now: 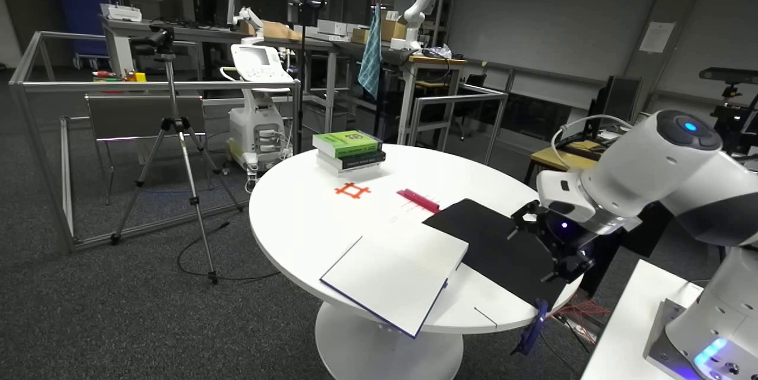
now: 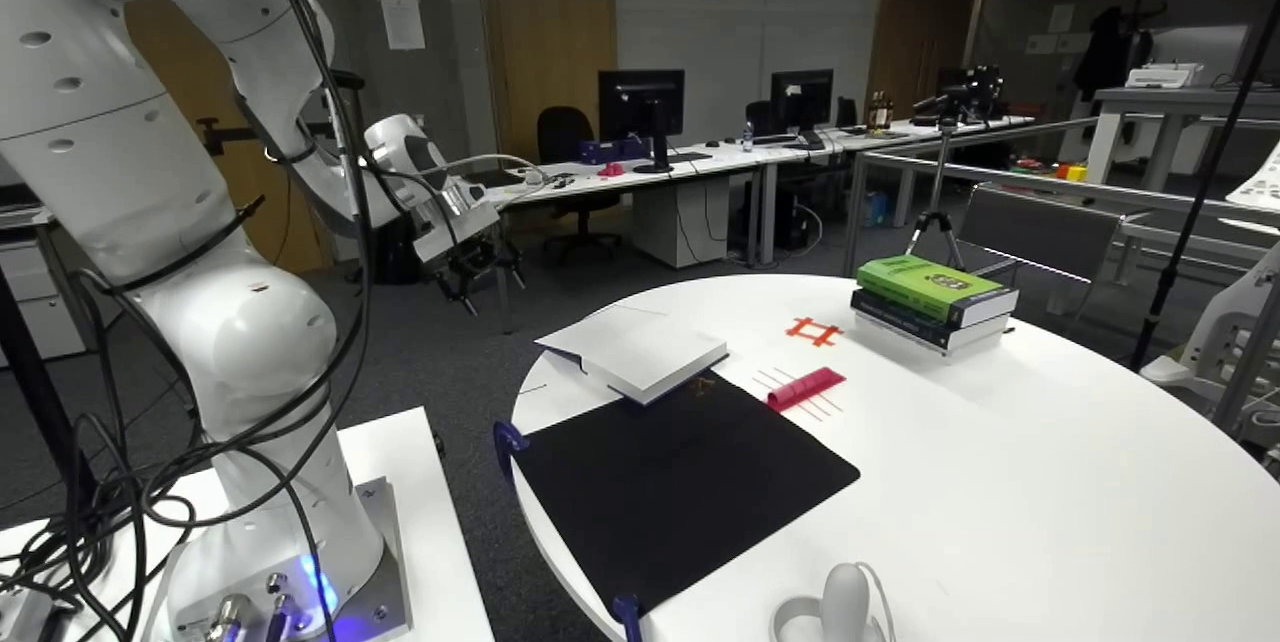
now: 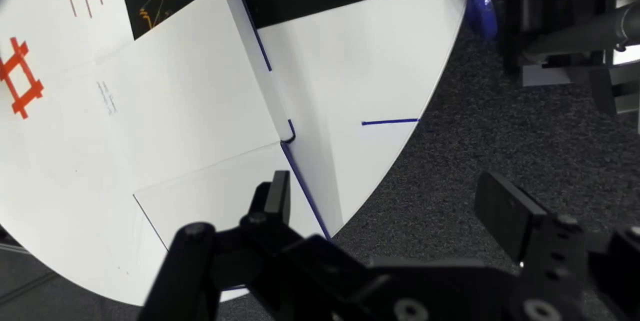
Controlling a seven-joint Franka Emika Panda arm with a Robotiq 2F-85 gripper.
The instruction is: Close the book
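Wrist view and both exterior views show a round white table point(image 2: 1020, 492); lacking corners, it leaves only its edge to place things by. The robot arm point(image 2: 170, 162) stands beyond that edge. Along the edge facing the robot lies a black sheet point(image 2: 700, 492). The book point(image 1: 402, 273) lies open, white pages up, its thick page block point(image 3: 200, 86) lapping the sheet's border and its open cover point(image 3: 215, 188) running away from it, one corner jutting past the table's edge. The opened book's long axis thus runs from sheet to overhang, the fold point(image 3: 210, 167) crossing it. The gripper point(image 3: 385, 196) seems to hang just outside the edge, over carpet point(image 3: 500, 131), its fingers point(image 3: 510, 216) wide apart and holding nothing; in the wrist view the book lies up and to the left, the cover being the nearer half. I judge the next move turns on bringing one finger beneath that overhanging corner, then swinging the cover toward the sheet.
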